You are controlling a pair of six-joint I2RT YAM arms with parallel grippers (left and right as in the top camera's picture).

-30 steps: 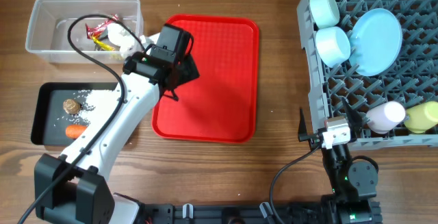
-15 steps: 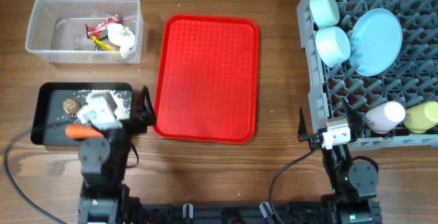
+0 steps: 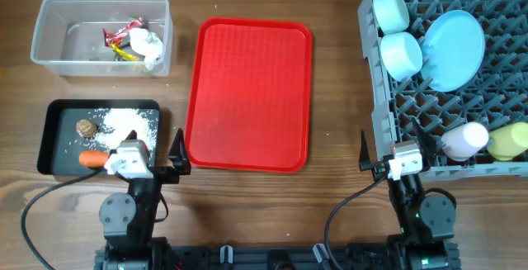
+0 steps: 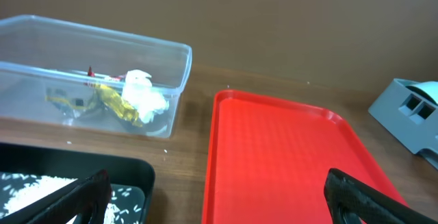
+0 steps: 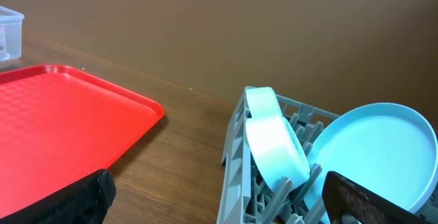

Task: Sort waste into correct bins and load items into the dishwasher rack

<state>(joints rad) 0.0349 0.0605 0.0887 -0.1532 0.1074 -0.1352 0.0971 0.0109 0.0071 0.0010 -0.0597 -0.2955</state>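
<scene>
**Grippers spread and empty: left gripper (image 3: 176,148) and right gripper (image 3: 364,150) raised at the near table edge**

Brown wood-grain table (image 3: 330,97) fills the overhead view; both wrist views show a plain brown wall (image 4: 274,18) behind it. A black cable (image 3: 33,212) loops over the wood beside the left arm's base.

A flat red tray (image 3: 247,97) lies mid-table, bare, between the two arms. The left gripper sits just beside its near left corner, fingers wide apart, holding nothing. Left of it, the black tray (image 3: 51,134) holds rice grains (image 3: 124,123), a brown lump (image 3: 85,127) and a carrot (image 3: 92,158), which the arm's wrist partly covers. Beyond it, the clear tub (image 3: 58,43) holds the wrappers (image 3: 122,35) and a tissue (image 3: 150,45).

The right gripper, fingers also apart, stands just beside the near left corner of the rack (image 3: 375,113). In the rack are two bowls (image 3: 389,10) on edge, the plate (image 3: 452,51) leaning beside them, and the pinkish-white cup (image 3: 464,139) and yellow cup (image 3: 507,142) lying along the near side.
</scene>
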